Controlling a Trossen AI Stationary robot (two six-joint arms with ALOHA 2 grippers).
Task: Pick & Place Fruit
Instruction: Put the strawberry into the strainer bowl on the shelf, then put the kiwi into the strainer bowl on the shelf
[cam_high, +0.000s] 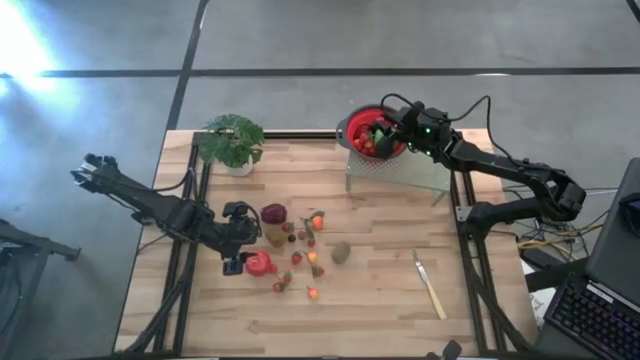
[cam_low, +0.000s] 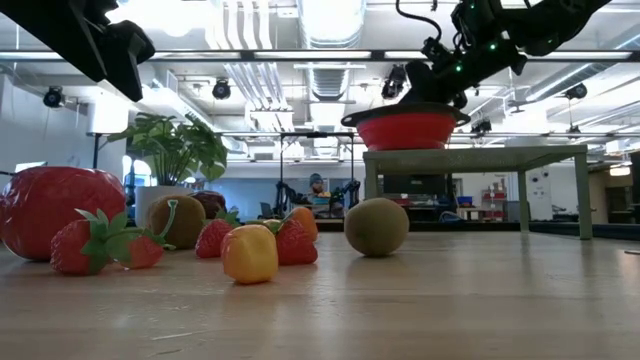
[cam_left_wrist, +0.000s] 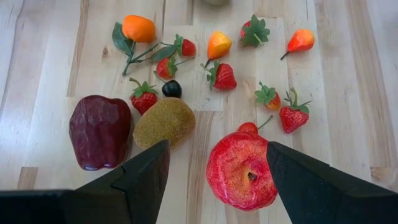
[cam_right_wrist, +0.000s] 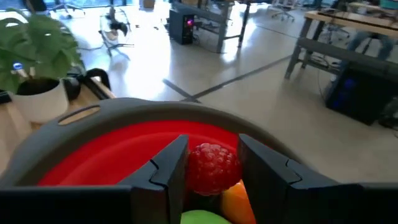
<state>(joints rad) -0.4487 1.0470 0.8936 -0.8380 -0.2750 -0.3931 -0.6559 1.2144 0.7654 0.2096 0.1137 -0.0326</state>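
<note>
Raspberry, bumpy and red, sits between my right gripper's narrow fingers over the red bowl; left gripper gapes wide above a glossy apple.

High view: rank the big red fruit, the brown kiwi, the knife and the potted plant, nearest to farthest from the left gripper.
From the left gripper:
1. Big red fruit, right beside it.
2. Brown kiwi, mid-table.
3. Potted plant, back edge.
4. Knife, far right side.

Raspberry between fingers, over bowl
</note>
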